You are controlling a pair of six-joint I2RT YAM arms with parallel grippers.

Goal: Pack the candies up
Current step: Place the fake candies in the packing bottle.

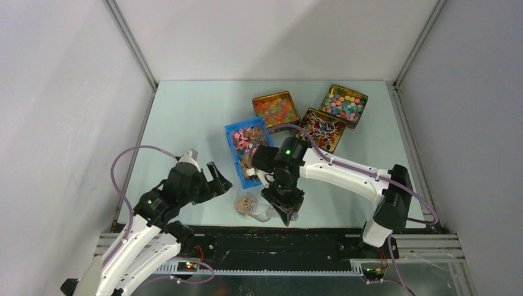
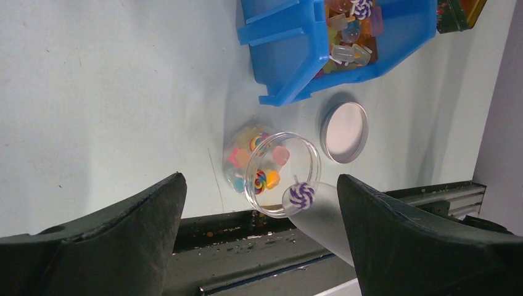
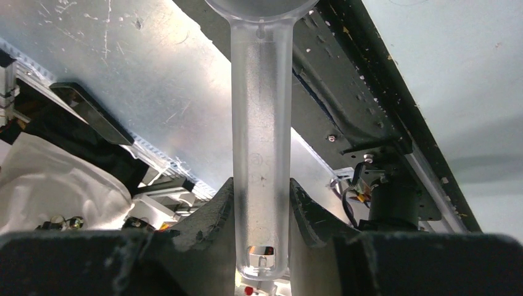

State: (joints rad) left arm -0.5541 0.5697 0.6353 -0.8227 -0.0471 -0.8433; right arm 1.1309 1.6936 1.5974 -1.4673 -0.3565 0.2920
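The candies (image 1: 245, 140) lie in a blue bin (image 1: 233, 143) at the table's middle; they also show in the left wrist view (image 2: 348, 37). A clear jar (image 2: 247, 145) stands upright near the front edge with several candies (image 2: 266, 179) inside. My right gripper (image 1: 285, 200) is shut on the handle of a clear plastic scoop (image 3: 260, 123). The scoop's mouth (image 2: 321, 216) sits at the jar's rim and holds a purple swirl candy (image 2: 302, 195). My left gripper (image 2: 260, 180) is open and empty, just left of the jar (image 1: 245, 203).
The jar's round silver lid (image 2: 344, 131) lies beside the jar, near the blue bin (image 2: 296, 55). Three gold tins stand behind: orange sweets (image 1: 275, 108), striped pieces (image 1: 321, 129), pastel rounds (image 1: 343, 105). A black rail (image 1: 277, 237) runs along the front edge.
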